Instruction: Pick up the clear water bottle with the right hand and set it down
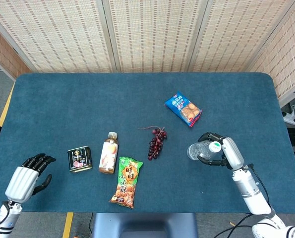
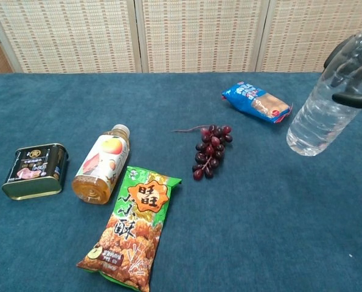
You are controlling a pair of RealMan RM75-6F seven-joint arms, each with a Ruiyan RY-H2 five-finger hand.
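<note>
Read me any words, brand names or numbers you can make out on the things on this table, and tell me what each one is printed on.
"旺旺": top of the green snack bag.
"小小酥": large characters down that bag.
Small gold can: label print too small to read.
Juice bottle: fruit picture; text unreadable.
Blue biscuit packet: lettering blurred.
Clear water bottle, held by the right hand: no label text visible.

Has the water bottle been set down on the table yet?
No, in the chest view the clear water bottle hangs tilted in the right hand, its base clear of the blue table.
</note>
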